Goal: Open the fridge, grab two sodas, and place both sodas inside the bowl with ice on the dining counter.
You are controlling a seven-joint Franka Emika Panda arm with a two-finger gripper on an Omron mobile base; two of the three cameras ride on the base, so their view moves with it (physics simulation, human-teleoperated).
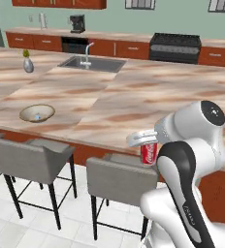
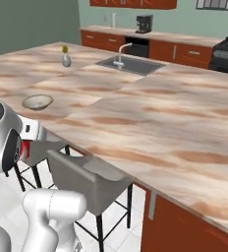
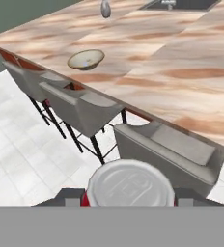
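Left base view: gripper [image 1: 148, 141] clamped on soda can [image 1: 149, 153].
Can held upright above stool [image 1: 121, 177], beside dining counter [image 1: 134, 104]; bowl [image 1: 37, 113] well apart.

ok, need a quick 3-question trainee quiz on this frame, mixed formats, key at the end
1. True or false: the gripper is shut on a soda can.
2. Multiple choice: the bowl sits
A. in the sink
B. on the dining counter, near its stool-side edge
C. on a stool
3. Short answer: in the left base view, what stands directly below the held can?

Key
1. True. The red can hangs upright in the gripper, short of the counter edge.
2. B. It lies to the left of the arm in the left base view.
3. A grey stool pushed up to the counter.
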